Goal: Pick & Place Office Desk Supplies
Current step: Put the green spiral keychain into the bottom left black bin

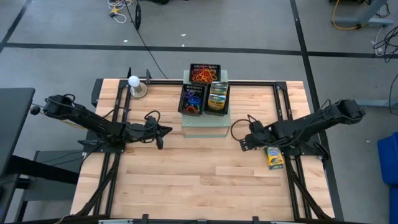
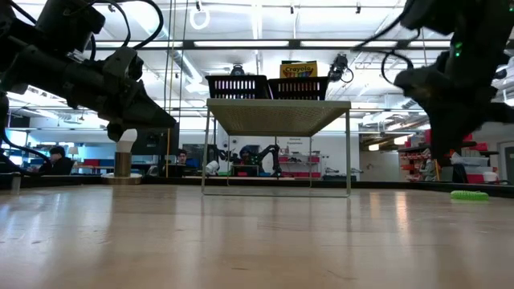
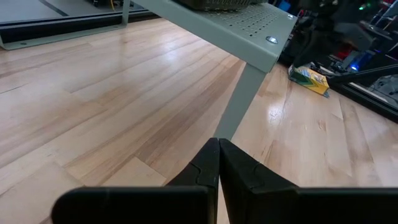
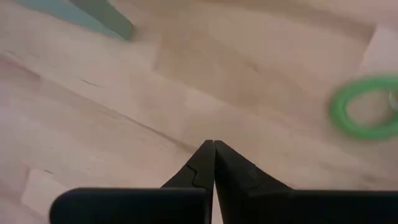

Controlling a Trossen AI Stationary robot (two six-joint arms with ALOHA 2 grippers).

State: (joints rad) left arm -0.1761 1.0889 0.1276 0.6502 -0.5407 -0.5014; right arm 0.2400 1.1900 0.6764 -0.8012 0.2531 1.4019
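I am hovering the right tool over bare wood at the centre right of the high view, its fingers pressed together on nothing. The left tool is waiting left of centre, clenched and empty too.

What remains loose: a crayon box lying flat on the surface at the lower right of the high view, just beside my right arm, and a green loop showing at the right edge of the right wrist view (blurred, but clearly a ring lying flat). In the low view the loop is lying low at the far right.

The rest is already sorted, I judge: the trays on the pale box at upper centre are holding orange bands, coloured loops and a crayon box.

I am taking the green loop as the step in hand. To do it well, I am planning to part the fingers first, since shut tips would only push the ring along the wood. Then I am centring the tool so one finger drops inside the ring and one outside, pinching its wall rather than trying to span it. I am going down slowly until the tips are touching the surface, as a flat ring slips under fingers stopped too high. After closing, I am lifting straight up to clear the pale box's edge.
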